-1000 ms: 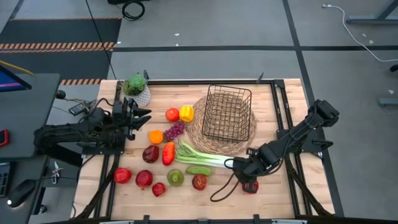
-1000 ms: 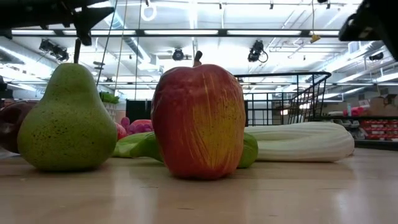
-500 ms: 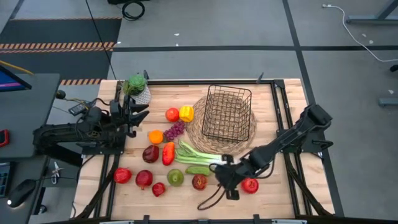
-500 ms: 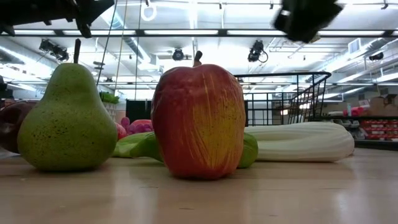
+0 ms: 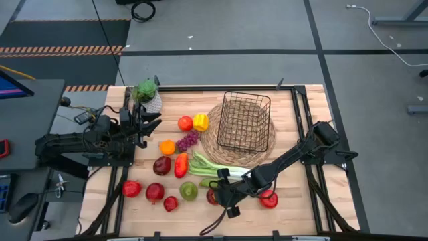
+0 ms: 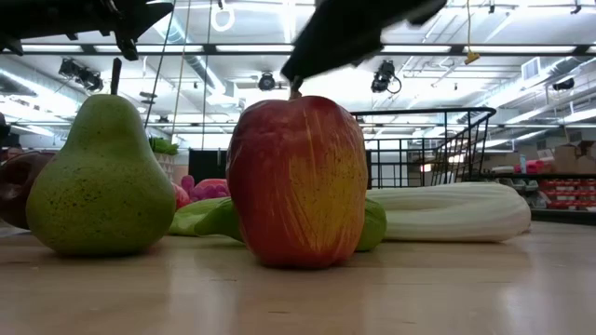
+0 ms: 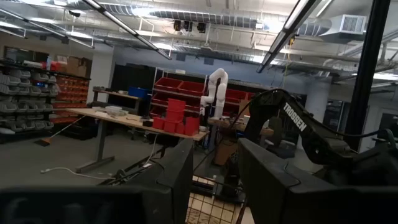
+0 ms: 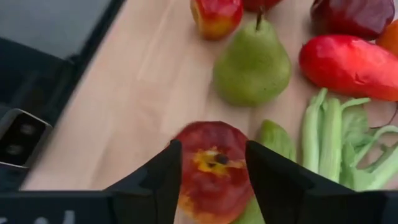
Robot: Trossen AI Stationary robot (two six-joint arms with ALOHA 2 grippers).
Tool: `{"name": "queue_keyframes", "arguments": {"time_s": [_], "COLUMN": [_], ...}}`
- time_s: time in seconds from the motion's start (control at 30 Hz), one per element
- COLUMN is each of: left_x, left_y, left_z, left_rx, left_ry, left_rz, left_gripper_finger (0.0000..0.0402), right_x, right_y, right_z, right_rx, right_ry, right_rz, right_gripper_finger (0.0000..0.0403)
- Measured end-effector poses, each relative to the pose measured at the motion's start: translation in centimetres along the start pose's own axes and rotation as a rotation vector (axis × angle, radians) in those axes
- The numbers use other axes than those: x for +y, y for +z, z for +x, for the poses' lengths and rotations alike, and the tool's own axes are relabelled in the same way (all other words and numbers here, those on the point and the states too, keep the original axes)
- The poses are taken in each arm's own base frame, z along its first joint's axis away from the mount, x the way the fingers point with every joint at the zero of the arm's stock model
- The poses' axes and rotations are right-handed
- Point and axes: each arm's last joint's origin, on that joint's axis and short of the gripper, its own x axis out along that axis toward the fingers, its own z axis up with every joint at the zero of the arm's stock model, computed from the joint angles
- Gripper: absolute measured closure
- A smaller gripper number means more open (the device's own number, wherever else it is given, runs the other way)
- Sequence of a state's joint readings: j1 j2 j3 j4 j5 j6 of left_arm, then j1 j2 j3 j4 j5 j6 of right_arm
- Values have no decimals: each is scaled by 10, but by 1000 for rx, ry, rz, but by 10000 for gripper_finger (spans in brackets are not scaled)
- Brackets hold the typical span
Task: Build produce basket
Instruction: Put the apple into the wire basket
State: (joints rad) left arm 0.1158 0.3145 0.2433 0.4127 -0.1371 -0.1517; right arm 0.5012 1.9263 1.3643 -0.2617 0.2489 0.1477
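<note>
The basket (image 5: 245,122) stands empty with its open top unobstructed from above; bare table (image 5: 304,120) lies on its right side and behind it; on its left the orange (image 5: 185,123), yellow pepper (image 5: 200,122) and grapes (image 5: 188,140) crowd close; in front of it the leek (image 5: 212,167) lies across the way, with the right arm (image 5: 287,161) stretched low over the table front; the left gripper (image 5: 151,122) hangs well left of the basket, beside the potted plant (image 5: 146,94).

I have the right arm stretched low across the table toward eight o'clock from its base, its right gripper (image 5: 224,195) near the front edge, fingers (image 8: 158,180) spread apart. My left arm waits at nine o'clock, its left gripper (image 5: 148,120) raised and pointing toward three o'clock, fingers (image 7: 180,174) parted slightly.
</note>
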Motion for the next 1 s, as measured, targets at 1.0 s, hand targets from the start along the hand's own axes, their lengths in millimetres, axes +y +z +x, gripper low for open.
{"name": "queue_keyframes", "arguments": {"time_s": [1.0], "left_x": [0], "left_y": [-1], "left_z": [0], "left_rx": [15], "left_ry": [2], "left_rz": [9], "left_gripper_finger": [274], "right_x": [-11], "right_y": [-14], "right_z": [13], "right_rx": [-18], "right_ry": [65], "right_rz": [-9], "right_gripper_finger": [323]}}
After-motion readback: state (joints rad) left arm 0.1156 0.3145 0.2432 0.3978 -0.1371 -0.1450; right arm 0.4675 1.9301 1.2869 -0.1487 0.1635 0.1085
